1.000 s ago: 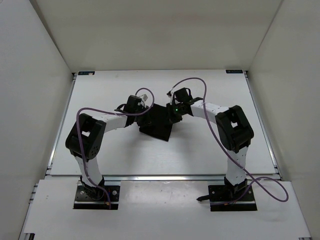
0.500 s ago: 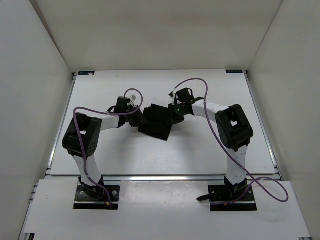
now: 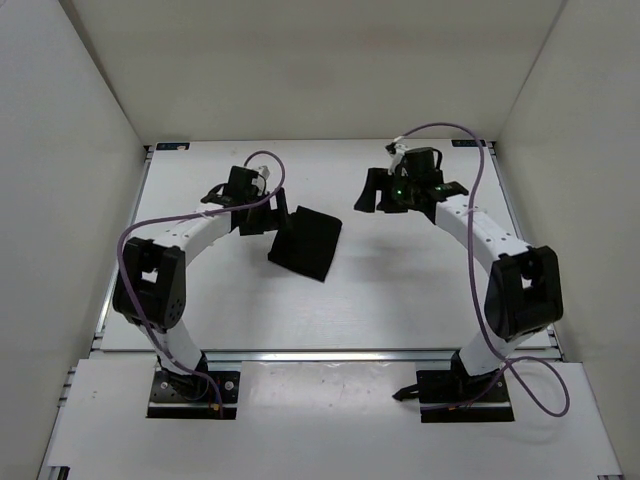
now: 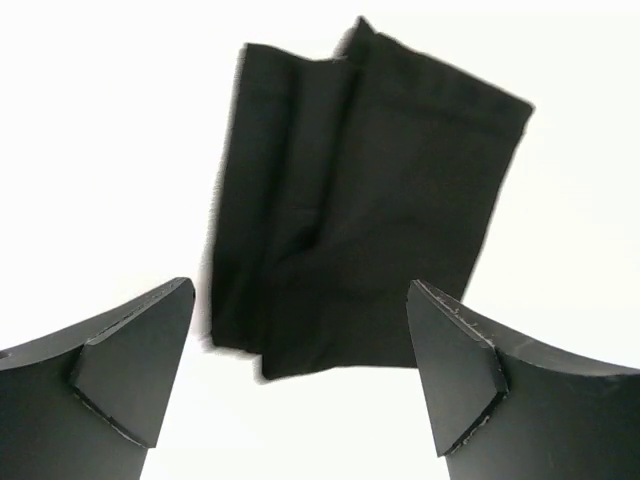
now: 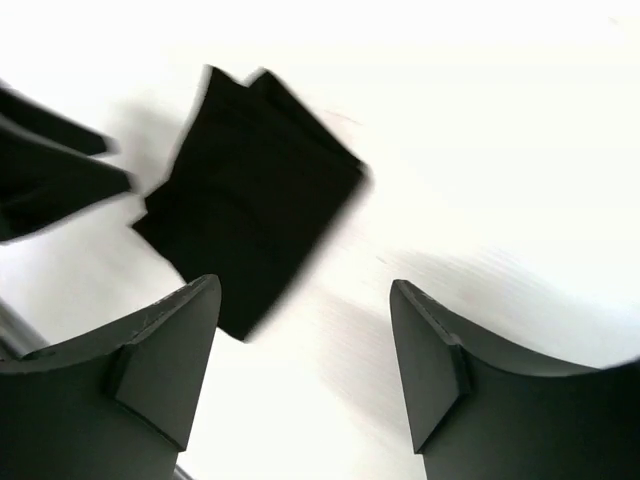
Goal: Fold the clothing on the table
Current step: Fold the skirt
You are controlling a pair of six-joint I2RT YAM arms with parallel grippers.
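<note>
Looking down from the top cam, the clothing (image 3: 305, 243) is lying on the counter (image 3: 420, 290) a bit left of the middle, bunched into a compact, layered dark slab that sits skewed to the counter's edges. The left claw (image 3: 265, 218) is right beside its far-left corner, jaws spread wide with nothing between them, and I can't say for sure from up there whether a fingertip brushes the fabric. On the left wrist cam the clothing (image 4: 360, 200) lies flat just ahead of the left claw (image 4: 298, 340), with its near edge roughly level with the fingertips (image 4: 130, 375) and bare white counter (image 4: 90, 150) on both sides. You can see a few lengthwise folds stacked along its left side. The right claw (image 3: 375, 192) is off to the right and further back, well apart from the fabric, jaws also wide and holding nothing. Its wrist cam is blurry, but the clothing (image 5: 250, 190) shows ahead and left of the right claw (image 5: 305, 330), clear of both fingers. The dark smear at that view's left edge is the left claw.
</note>
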